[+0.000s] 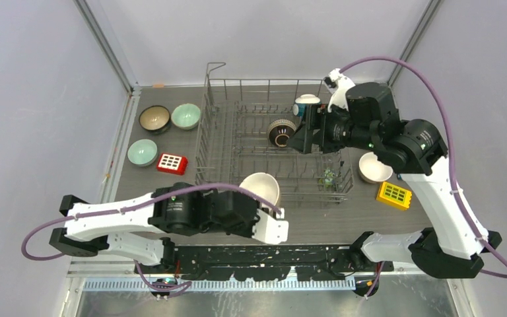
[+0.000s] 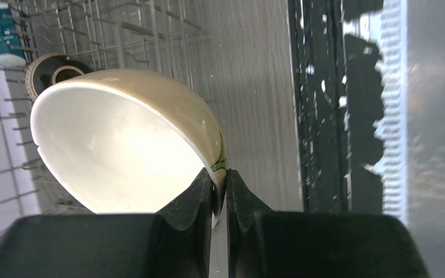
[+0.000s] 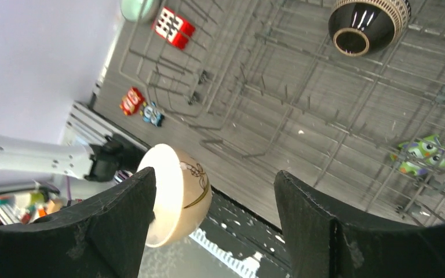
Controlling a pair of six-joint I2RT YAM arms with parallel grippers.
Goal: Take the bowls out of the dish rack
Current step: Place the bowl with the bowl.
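Grey wire dish rack sits in the middle of the dark surface, seen from above. The left gripper holds a cream bowl at the rack's near side. The right gripper hovers over the rack's far right part, beside a dark brown bowl and a teal-and-white bowl. Three bowls and a red block lie toward the left edge. Another cream bowl and a yellow block lie toward the right edge. From the left wrist, the gripper is clenched on the cream bowl's rim, and the bowl is tilted on its side. From the right wrist, the gripper is spread wide and grasps nothing. The dark brown bowl rests in the rack, and a green owl figure is nearby.
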